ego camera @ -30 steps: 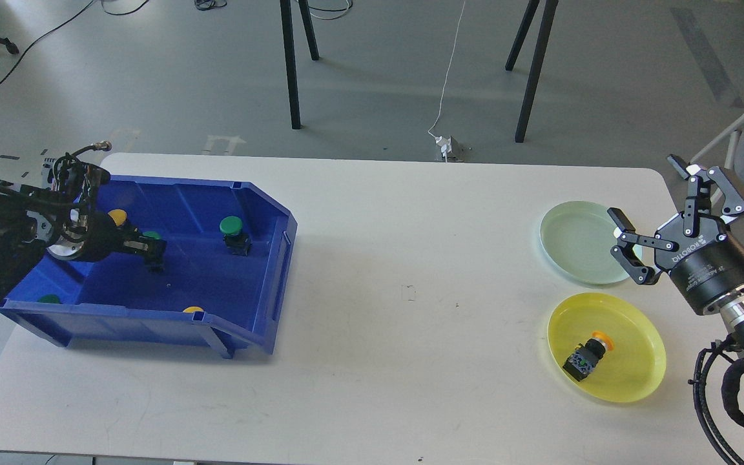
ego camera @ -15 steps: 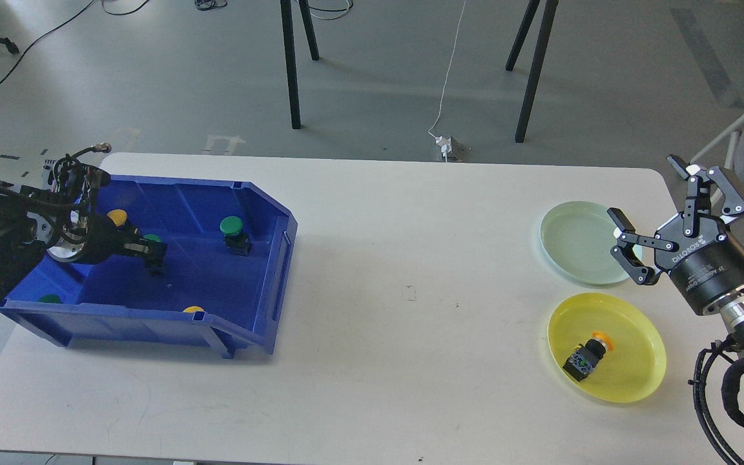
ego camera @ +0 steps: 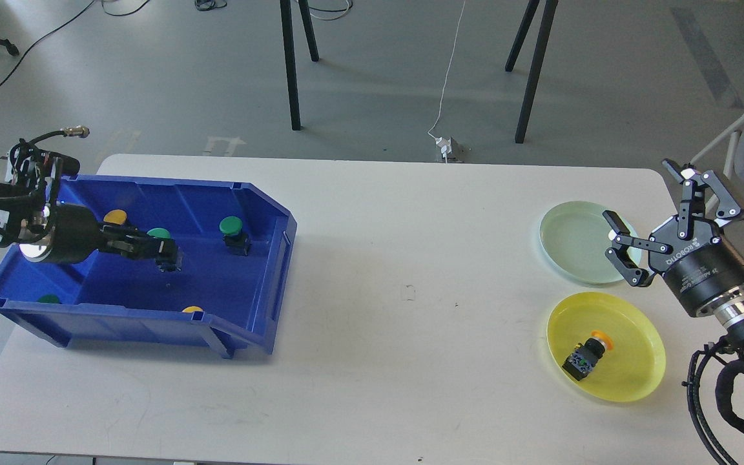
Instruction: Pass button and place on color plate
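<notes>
My left gripper point(ego camera: 152, 248) reaches into the blue bin point(ego camera: 268, 284) from the left. It is shut on a green-capped button point(ego camera: 160, 234) with a black body, held slightly above the bin floor. My right gripper point(ego camera: 646, 197) is open and empty, hovering over the right edge of the pale green plate point(ego camera: 572, 242). The yellow plate point(ego camera: 637, 374) lies in front of it and holds a yellow-capped button point(ego camera: 586, 355) lying on its side.
More buttons are in the bin: a green one point(ego camera: 232, 231) upright at the right, a yellow one point(ego camera: 113, 216) at the back left, a green one point(ego camera: 49, 299) and a yellow one point(ego camera: 192, 310) by the front wall. The white table point(ego camera: 398, 310) stretches between bin and plates.
My left gripper has moved right and slightly up inside the bin with the green button in it. My right gripper has stayed in place.
</notes>
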You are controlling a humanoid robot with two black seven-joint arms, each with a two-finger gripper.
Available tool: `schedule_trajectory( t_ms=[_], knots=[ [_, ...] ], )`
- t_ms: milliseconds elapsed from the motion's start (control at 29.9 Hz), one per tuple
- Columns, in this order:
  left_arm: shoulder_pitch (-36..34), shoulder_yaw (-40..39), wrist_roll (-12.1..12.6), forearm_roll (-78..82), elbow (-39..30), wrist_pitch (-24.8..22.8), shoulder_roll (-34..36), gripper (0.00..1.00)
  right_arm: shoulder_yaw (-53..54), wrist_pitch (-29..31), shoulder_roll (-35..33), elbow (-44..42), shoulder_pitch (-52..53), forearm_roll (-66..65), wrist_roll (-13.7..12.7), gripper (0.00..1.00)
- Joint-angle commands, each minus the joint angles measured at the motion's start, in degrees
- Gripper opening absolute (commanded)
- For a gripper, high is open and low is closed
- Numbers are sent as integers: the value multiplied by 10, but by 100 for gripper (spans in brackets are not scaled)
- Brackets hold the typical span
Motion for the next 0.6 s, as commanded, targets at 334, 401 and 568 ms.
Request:
schedule_trajectory(
  t_ms=[334, 401, 568],
  knots=[
    [-1, -173, 0, -116, -135, 0, 97, 13, 2, 1, -1, -5, 1, -3, 2, 98],
    [0, -207, 0, -154, -136, 0, 78, 13, 2, 1, -1, -4, 2, -5, 2, 98],
    [0, -225, 0, -259, -128, 0, -10, 13, 1, 1, -1, -2, 8, -8, 2, 98]
  ],
)
